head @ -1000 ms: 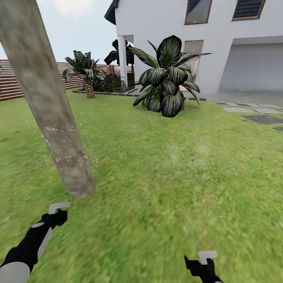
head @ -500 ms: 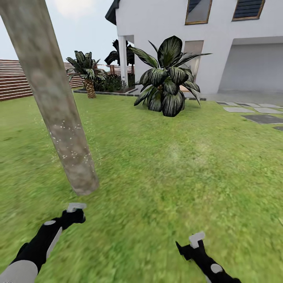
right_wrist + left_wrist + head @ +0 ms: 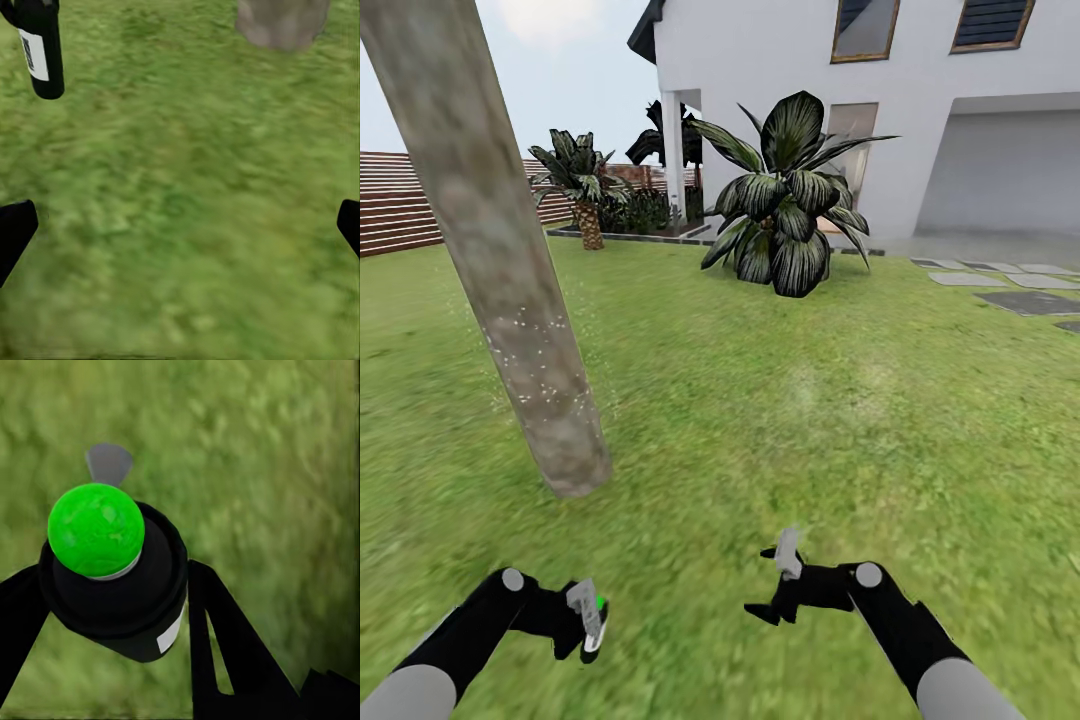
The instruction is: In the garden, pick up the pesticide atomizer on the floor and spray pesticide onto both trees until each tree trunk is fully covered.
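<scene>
**With Atomizer Gripped, Re-aim at the Trunk**

While the left gripper (image 3: 586, 622) carries the pesticide atomizer (image 3: 590, 620) low at 7 o'clock in the head view, the nearest tree trunk (image 3: 500, 260) rises at 10 o'clock, leaning toward 11. In the left wrist view, the black fingers (image 3: 217, 637) stand on either side of the black bottle body, apparently closed on it. The green cap (image 3: 96, 530) faces the camera, and a grey nozzle tab projects beyond it over the grass.

The right gripper (image 3: 775, 590) hangs at 5 o'clock, well apart from the bottle. In the right wrist view, its fingertips (image 3: 15, 229) sit at opposite edges of the frame, spread wide, with nothing between them but lawn (image 3: 187, 202). That view also shows the bottle and the trunk base.

Status:
- Pickup: judged complete.
- Spraying: in hand. White pesticide specks (image 3: 525, 345) dot the middle band of the trunk. The bark above and the base below appear bare.
- Second tree: not identifiable here. A broad-leaved shrub (image 3: 785, 200) and a small palm (image 3: 582, 185) stand near the white house (image 3: 880, 110).

Next move, as a judgement:
1. Raise the atomizer and turn its nozzle toward 10 o'clock.
2. Sweep the uncovered bark from base upward.
3. Keep the empty arm out of the spray line.
</scene>
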You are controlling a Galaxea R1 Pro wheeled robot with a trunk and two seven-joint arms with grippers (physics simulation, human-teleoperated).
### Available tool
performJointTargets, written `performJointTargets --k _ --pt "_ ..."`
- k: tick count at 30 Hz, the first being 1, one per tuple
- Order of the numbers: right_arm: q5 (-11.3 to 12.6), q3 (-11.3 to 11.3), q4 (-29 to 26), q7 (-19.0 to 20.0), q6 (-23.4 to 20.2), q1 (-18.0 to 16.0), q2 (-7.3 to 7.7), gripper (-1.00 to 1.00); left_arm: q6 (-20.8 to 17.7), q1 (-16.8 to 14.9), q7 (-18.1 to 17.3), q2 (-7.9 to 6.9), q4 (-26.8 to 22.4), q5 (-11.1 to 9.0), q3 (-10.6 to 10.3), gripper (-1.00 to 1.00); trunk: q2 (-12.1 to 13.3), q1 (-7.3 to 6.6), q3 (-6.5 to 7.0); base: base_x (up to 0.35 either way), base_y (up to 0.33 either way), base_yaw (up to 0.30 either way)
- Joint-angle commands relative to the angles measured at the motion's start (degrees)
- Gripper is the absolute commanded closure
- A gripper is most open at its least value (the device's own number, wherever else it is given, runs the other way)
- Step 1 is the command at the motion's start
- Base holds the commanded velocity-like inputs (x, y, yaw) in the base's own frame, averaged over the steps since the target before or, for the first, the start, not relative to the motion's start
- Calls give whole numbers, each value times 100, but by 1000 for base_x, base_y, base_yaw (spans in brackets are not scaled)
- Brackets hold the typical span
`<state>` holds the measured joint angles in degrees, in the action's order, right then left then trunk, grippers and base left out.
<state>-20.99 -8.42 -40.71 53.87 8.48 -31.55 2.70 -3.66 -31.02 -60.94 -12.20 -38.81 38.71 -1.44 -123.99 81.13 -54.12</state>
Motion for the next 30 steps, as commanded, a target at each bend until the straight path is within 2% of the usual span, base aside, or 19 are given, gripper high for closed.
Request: performJointTargets --k 1,4,5,8,10,13,15,16,17,18,20,23,28,29,30 --pt "-1 -220 -20 112 -5 0 -3 -100 -1 -1 -12 10 42 86 -6 100 0 0 0 0 0 0" --pt "-1 -479 -284 364 -18 0 -5 -100 -29 -1 -22 58 78 520 17 100 0 0 0 0 0 0" --pt "-1 -561 -405 511 -20 0 -6 100 -34 -5 -23 72 81 633 27 100 0 0 0 0 0 0" --pt "-7 -715 -744 794 -29 0 -7 100 -24 -18 -28 108 84 747 31 100 0 0 0 0 0 0" --pt "-9 -842 -816 818 -30 0 -7 100 -22 -32 -31 127 84 757 30 100 0 0 0 0 0 0" --pt "-17 -910 -834 832 -24 0 -7 100 -17 -28 -32 213 83 798 28 100 0 0 0 0 0 0" --pt "-19 -930 -833 840 -22 0 -7 100 -8 -28 -85 315 78 942 -249 100 0 0 0 0 0 0" --pt "-23 -933 -830 851 -22 0 -7 100 32 -27 -100 432 80 974 -433 100 0 0 0 0 0 0" --pt "-24 -933 -827 848 -22 0 -7 100 67 -23 -101 469 82 973 -449 100 0 0 0 0 0 0" --pt "-27 -934 -823 846 -22 0 -2 100 405 -19 -148 628 96 937 -489 100 0 0 0 0 0 0" --pt "-33 -934 -814 845 -22 0 1 100 524 -19 -284 727 124 925 -490 100 0 0 0 0 0 0" --pt "-40 -934 -788 845 -22 0 2 100 628 -18 -349 979 130 934 -496 100 0 0 0 0 0 0" --pt "-45 -941 -744 837 -20 0 11 100 654 -18 -359 1179 121 923 -489 100 0 0 0 0 0 0" --pt "-45 -942 -728 836 -16 0 11 100 740 -18 -362 1193 119 829 -476 100 0 0 0 0 0 0" --pt "-45 -942 -698 836 -13 0 11 100 935 -18 -361 1194 126 300 -482 100 0 0 0 0 0 0"
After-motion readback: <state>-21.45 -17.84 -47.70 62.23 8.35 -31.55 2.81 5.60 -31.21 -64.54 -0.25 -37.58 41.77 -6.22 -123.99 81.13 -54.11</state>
